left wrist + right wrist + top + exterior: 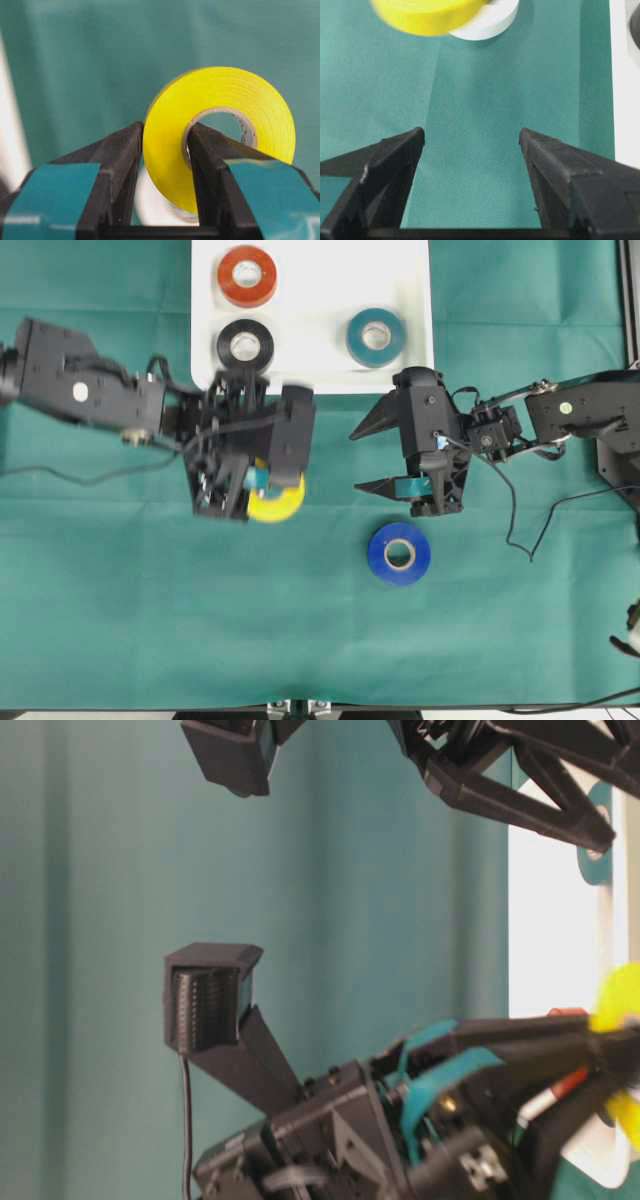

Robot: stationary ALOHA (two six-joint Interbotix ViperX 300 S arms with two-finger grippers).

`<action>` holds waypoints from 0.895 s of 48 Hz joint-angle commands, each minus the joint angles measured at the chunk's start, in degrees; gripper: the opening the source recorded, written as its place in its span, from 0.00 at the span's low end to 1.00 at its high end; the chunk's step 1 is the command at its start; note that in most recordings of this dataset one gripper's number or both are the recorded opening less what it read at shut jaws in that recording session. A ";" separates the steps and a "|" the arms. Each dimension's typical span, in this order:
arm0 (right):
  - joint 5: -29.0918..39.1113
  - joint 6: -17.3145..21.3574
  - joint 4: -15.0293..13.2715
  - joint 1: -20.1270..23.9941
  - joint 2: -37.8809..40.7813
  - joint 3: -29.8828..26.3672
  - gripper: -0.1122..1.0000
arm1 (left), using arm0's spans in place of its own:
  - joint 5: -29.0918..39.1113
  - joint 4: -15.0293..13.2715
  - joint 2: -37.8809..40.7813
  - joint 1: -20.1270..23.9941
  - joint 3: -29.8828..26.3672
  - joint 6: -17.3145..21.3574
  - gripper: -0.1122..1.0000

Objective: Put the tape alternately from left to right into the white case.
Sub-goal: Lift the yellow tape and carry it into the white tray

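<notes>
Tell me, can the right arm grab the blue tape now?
Probably yes. The right gripper is open and holds nothing, and the blue tape lies flat on the green cloth just below it in the overhead view, with nothing between them.

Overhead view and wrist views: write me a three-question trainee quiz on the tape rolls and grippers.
1. True or false: the left gripper is shut on the yellow roll, one finger through its core.
2. Which rolls lie in the white case?
A. red, black, teal
B. red, blue, teal
C. black, white, blue
3. Fill in: the right gripper is open and empty; the loose roll nearest it on the green cloth in the overhead view is ____.

Key: 1 true. 2 A: red roll, black roll, teal roll. 3 the blue roll.
</notes>
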 commanded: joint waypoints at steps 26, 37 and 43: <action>-0.44 0.18 0.00 0.09 -0.53 -1.23 0.83 | -8.26 0.09 -0.09 14.68 -0.88 12.22 0.07; -0.44 0.18 0.09 0.26 -0.53 -1.23 0.83 | -11.34 0.09 4.04 17.84 -2.37 14.59 0.07; -0.44 0.18 0.00 0.35 -0.53 -1.23 0.83 | -12.48 0.09 6.24 18.90 -3.87 14.85 0.07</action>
